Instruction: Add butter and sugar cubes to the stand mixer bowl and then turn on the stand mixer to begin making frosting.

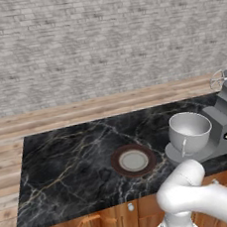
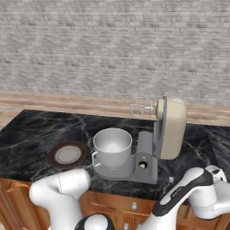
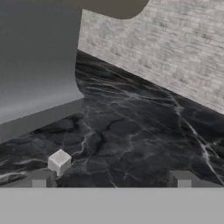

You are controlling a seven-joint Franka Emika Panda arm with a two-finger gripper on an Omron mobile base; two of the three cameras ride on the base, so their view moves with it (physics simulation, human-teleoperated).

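Bowl [image 2: 112, 147] of the stand mixer [image 2: 167, 130] sits on the grey flat base of the appliance, light grey-white and deep, its one side handle turned toward the front edge of the counter [image 1: 66, 165]. In the left base view the same bowl [image 1: 190, 130] looks hollow inside, with nothing visible in it. The mixer's cream head is tilted back, and its wire whisk [image 2: 140, 108] sticks out over the counter behind the bowl, above the rim and not in it. A dark knob shows on the grey column just right of the bowl.

A small white sugar cube [image 3: 59, 161] rests on the black marbled counter in the hand view, just beside the grey base of the mixer and close above one grey fingertip. The gripper [image 3: 111, 180] hangs low over the counter with its jaws spread fully apart; nothing sits between them and it grips nothing.

Left of the mixer, a round brown-rimmed plate [image 1: 133, 160] with a pale centre lies flat on the counter, near the bowl but apart from it. Wooden cabinet fronts run below the counter, and a grey brick wall [image 1: 102, 37] stands beyond.
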